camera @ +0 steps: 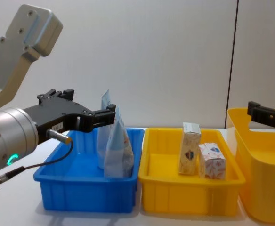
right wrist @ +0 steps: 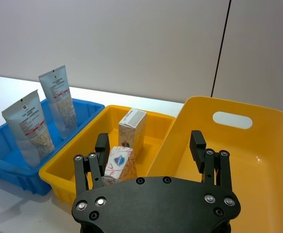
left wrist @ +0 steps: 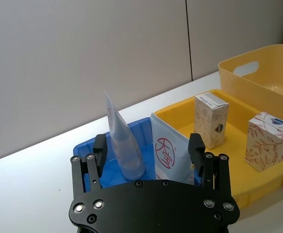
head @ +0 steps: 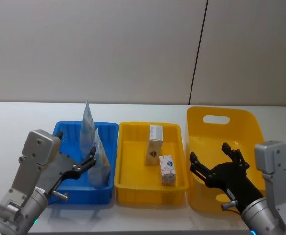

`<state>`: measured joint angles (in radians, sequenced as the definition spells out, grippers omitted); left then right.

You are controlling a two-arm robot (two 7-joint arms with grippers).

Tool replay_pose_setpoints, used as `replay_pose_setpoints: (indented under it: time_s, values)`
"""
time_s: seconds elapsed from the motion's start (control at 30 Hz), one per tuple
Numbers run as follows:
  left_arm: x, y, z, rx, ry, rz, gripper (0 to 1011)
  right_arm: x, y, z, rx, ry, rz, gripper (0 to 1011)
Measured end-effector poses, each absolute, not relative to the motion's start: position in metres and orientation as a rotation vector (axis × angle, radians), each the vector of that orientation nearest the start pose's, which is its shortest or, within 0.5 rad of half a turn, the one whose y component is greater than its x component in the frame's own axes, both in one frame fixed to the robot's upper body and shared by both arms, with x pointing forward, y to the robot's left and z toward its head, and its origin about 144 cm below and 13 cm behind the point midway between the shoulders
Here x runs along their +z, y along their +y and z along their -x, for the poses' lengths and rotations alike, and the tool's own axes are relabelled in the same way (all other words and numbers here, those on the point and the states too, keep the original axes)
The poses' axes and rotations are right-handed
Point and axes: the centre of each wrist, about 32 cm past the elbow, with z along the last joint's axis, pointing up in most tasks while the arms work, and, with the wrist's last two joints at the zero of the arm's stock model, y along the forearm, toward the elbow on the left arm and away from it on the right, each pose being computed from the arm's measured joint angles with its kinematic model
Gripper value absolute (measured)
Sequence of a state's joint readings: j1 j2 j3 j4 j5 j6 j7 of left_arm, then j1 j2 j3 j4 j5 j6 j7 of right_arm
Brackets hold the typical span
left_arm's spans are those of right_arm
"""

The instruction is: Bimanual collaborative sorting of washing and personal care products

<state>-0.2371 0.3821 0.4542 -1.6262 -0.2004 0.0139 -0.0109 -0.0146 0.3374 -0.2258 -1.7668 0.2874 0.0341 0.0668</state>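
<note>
Left pincer (head: pixel 90 161) released; pouch (head: pixel 103 169) looks between its fingers, tube (head: pixel 86 127) just beyond, both in blue bin (head: pixel 79 196). Risk: closing clips tube too, or soft pouch buckles and tips. Right pincer (head: pixel 216 159) released, idle over big yellow bin (head: pixel 246 128).

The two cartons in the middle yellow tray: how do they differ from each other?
The beige carton is taller; the white carton is squat. The beige one has a branch pattern and a dark logo; the white one has a red-blue pattern. The beige carton is farther back, the white carton nearer the robot. Only the beige one stands upright in the yellow tray; the white one lies down.
</note>
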Motion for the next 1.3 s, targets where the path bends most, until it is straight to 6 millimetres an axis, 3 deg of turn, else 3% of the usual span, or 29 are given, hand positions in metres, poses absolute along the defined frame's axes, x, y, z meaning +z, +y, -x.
replay_pose_setpoints:
  time_s: [1.3]
  values:
    - [1.2044, 0.1984, -0.492, 1.124, -0.268, -0.061, 1001, 1.1887, -0.2371, -0.4433, -1.229, -0.075, -0.026, 1003]
